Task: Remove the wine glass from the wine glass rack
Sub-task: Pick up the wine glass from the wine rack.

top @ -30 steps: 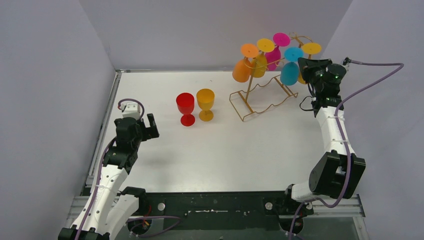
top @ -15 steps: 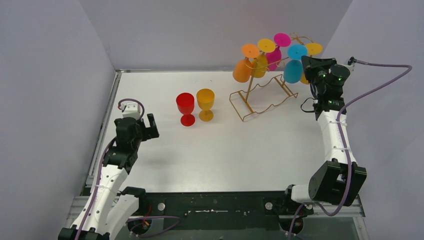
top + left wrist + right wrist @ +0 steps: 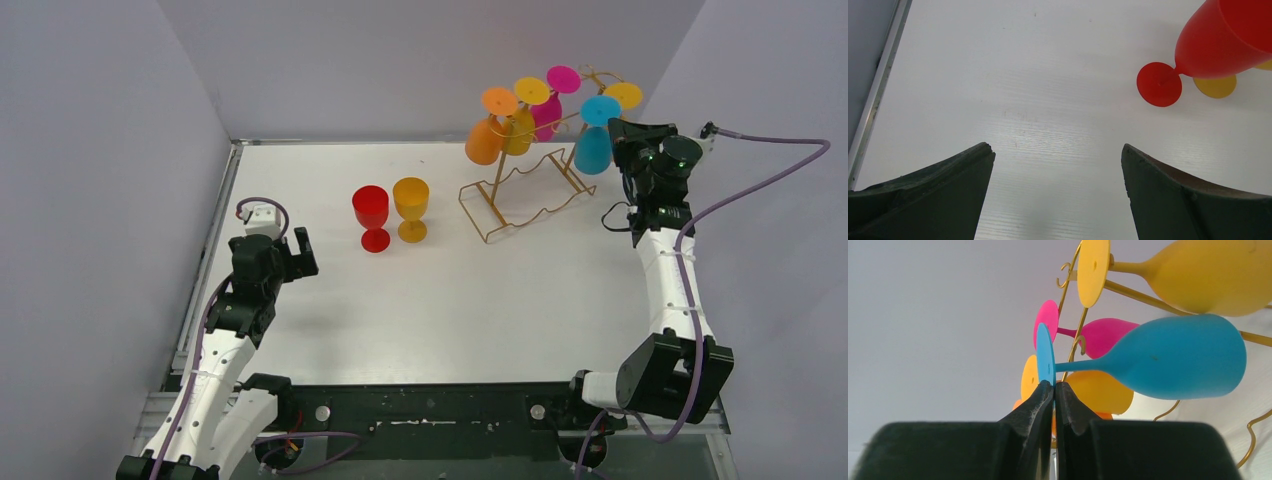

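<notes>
The gold wire wine glass rack stands at the back right of the table. My right gripper is at the rack's right end. It is shut on the edge of the round foot of a blue wine glass, which hangs bowl down. In the right wrist view the right gripper pinches the foot and the blue wine glass reaches right, in front of the rack. I cannot tell whether its stem is free of the hooks. My left gripper hovers open over the table at the left, holding nothing, as the left wrist view of the left gripper also shows.
Orange, yellow and magenta glasses hang on the rack, with another yellow foot at its far end. A red glass and a yellow glass stand upright mid-table. Walls enclose the left, back and right.
My right gripper has moved to the right and slightly up with the blue glass, drawing it away from the other hanging glasses. The left arm has stayed still.
</notes>
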`<action>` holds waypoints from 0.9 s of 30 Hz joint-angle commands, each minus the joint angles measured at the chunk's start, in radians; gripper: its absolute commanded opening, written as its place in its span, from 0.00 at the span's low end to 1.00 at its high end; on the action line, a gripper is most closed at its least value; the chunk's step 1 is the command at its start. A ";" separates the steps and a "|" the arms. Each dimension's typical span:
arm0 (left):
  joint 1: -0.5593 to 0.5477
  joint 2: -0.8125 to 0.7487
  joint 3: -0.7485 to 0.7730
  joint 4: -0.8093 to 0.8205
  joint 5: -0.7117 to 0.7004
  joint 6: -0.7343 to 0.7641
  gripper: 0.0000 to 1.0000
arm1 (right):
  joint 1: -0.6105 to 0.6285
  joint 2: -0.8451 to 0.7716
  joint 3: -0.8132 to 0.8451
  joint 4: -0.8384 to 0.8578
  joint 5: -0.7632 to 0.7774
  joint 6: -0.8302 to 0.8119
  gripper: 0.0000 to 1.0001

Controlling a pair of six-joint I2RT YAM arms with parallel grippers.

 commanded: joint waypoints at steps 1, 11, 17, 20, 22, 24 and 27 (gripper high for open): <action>0.006 -0.005 0.019 0.016 0.004 0.010 0.97 | -0.007 -0.042 0.004 0.032 0.021 -0.016 0.00; 0.005 -0.002 0.020 0.017 0.004 0.009 0.97 | -0.009 -0.073 -0.012 0.016 0.020 -0.027 0.00; 0.006 0.000 0.020 0.017 0.002 0.007 0.97 | -0.009 -0.119 -0.048 -0.012 0.009 -0.048 0.00; 0.006 0.003 0.021 0.017 0.001 0.006 0.97 | -0.009 -0.150 -0.074 -0.023 0.002 -0.056 0.00; 0.006 0.003 0.020 0.015 0.001 0.007 0.97 | -0.009 -0.165 -0.082 -0.037 -0.002 -0.069 0.00; 0.006 0.005 0.021 0.017 -0.003 0.007 0.97 | -0.009 -0.182 -0.087 -0.045 -0.004 -0.089 0.00; 0.006 0.005 0.022 0.014 -0.008 0.007 0.97 | -0.009 -0.199 -0.093 -0.079 -0.014 -0.112 0.00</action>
